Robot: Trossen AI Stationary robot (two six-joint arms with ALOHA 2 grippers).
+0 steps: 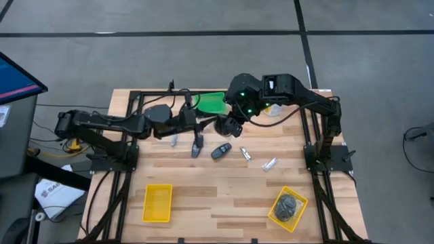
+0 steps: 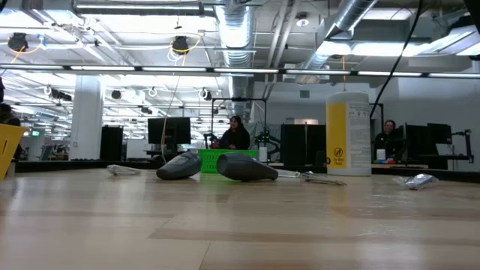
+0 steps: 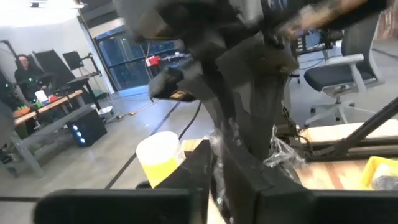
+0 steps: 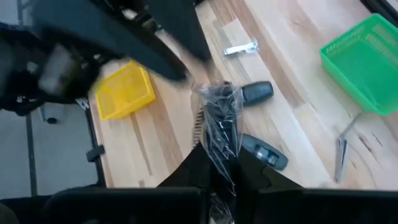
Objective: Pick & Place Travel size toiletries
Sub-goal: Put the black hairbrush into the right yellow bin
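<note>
My right gripper [image 4: 219,163] sits just above centre in the overhead view, its fingers pinched on a crinkly clear packet [image 4: 219,121] holding something dark and comb-like; the packet stands out past the fingertips, long axis in line with the fingers. My left gripper [image 1: 196,130] hangs close beside it, just left of centre. Its wrist camera shows clear wrap [image 3: 281,152] beside the fingers, but I cannot tell whether they are parted or grip anything. To do this step well, I judge I should keep my squeeze steady, since slick film can slide, and clear the other arm before carrying the packet toward a tray; the yellow tray [image 1: 288,207] at lower right, already holding dark bundles, looks the likely place. On the wooden table [image 1: 224,203], two dark oval pieces [image 1: 220,150] lie near centre: one points up and down the overhead frame, the other slants toward the upper right. Slim silvery pieces [image 1: 270,163] lie to their right and left, each slanted. A green tray [image 1: 211,103] sits at upper centre, another yellow tray [image 1: 157,202] at lower left.
</note>
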